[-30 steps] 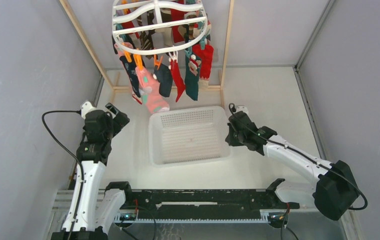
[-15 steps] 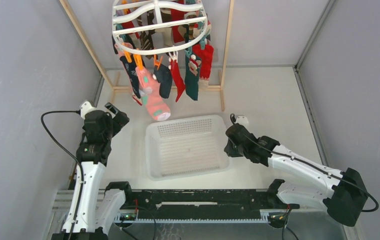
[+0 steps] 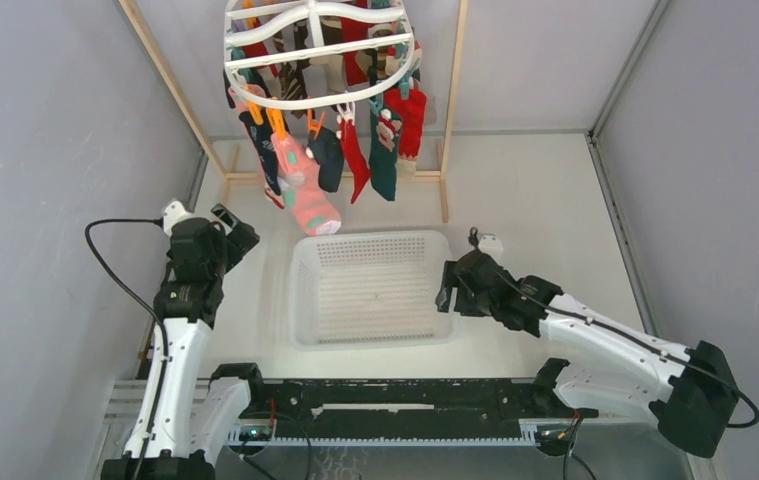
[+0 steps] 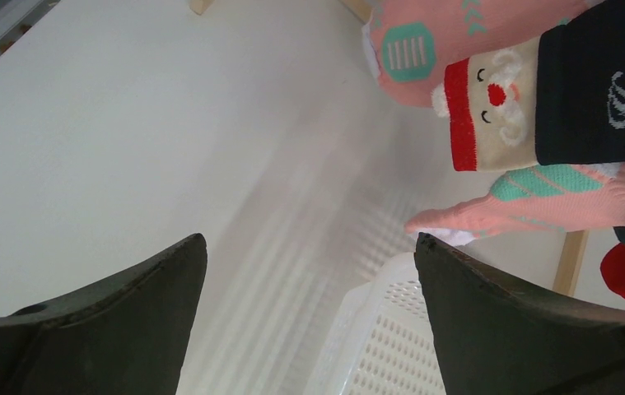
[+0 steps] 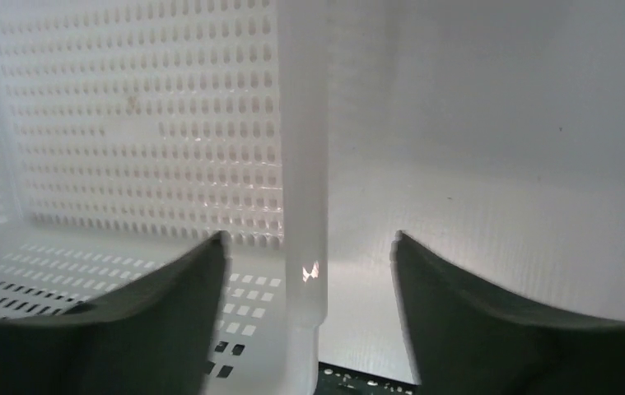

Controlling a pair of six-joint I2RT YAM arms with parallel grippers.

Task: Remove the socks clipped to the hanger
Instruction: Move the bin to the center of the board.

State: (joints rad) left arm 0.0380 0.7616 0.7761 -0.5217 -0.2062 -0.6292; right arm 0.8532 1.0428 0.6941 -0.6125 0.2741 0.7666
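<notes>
Well, the socks [image 3: 327,165] hang clipped on the hanger [image 3: 320,60] over the table's [image 3: 535,190] far edge, the basket [image 3: 373,237] waits below to catch them, and the left gripper [image 3: 237,228] and right gripper [image 3: 447,288] gape wide, empty.

The top of the hanger [image 3: 317,52] runs off the upper edge of the overhead view, and its crossbars hide much of the socks [image 3: 385,150] hanging at the back. In the left wrist view the socks' upper parts are cut by the frame. The right hand [image 5: 309,239] shows blurred fingers [image 5: 152,313], cropped at the bottom, and a large part of the basket [image 5: 128,123].
</notes>
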